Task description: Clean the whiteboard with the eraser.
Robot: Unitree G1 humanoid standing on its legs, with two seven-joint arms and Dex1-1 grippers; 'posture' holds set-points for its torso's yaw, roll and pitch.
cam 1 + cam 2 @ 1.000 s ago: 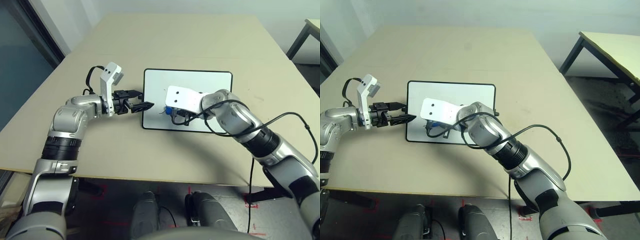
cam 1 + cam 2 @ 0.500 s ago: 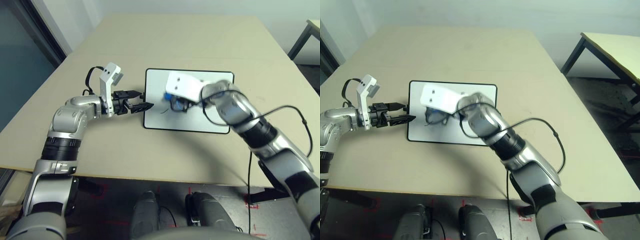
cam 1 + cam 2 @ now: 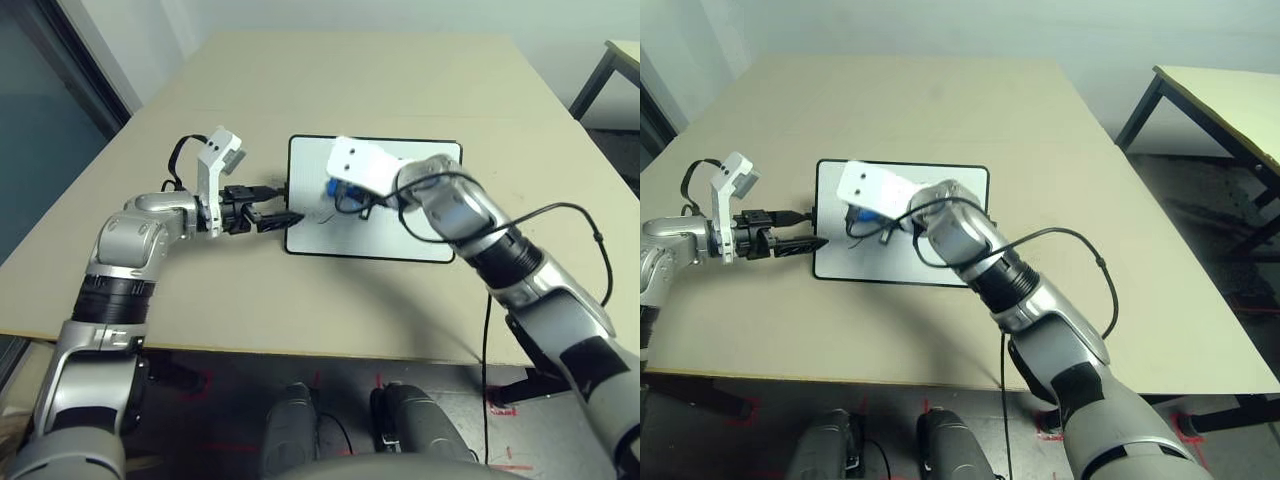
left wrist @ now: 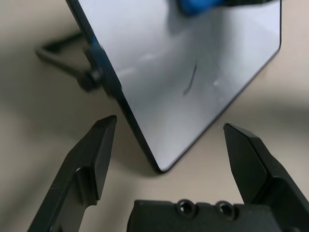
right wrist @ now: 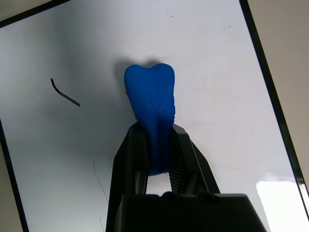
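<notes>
Whiteboard: the whiteboard (image 3: pixel 375 200) is propped at a slant at the middle of the table, long axis running 9 to 3 o'clock across the robot's front, black frame with rounded corners.
Surface: a pale beige table (image 3: pixel 350 80), matte, with a faint seam crossing it behind the board.
Room: a dark glass wall (image 3: pixel 50 130) rises past the table's edge at 9 o'clock; a second table (image 3: pixel 1225 95) with black legs stands off at 2 o'clock; grey floor below.
Eraser: the eraser (image 5: pixel 150 104), a bright blue block, rests on the board's 9 o'clock half, toward the far edge; its long axis runs in line with the fingers that hold it, rounded end pointing away from the wrist.
Right gripper: the right gripper (image 5: pixel 157 154) is clamped on the eraser's near end, one black finger on each side.
Left gripper: the left gripper (image 4: pixel 169 130) has its jaws spread wide, straddling the board's near corner at 9 o'clock, just off the frame.
Marks: a short dark stroke (image 5: pixel 65 93) lies on the white surface beside the eraser, apart from it.
Left wrist view adds: a small black side tab (image 4: pixel 91 75) on the frame, and a thin black stand piece beside it on the table.
Head views add: a black cable (image 3: pixel 560 220) looping off the right forearm.
</notes>
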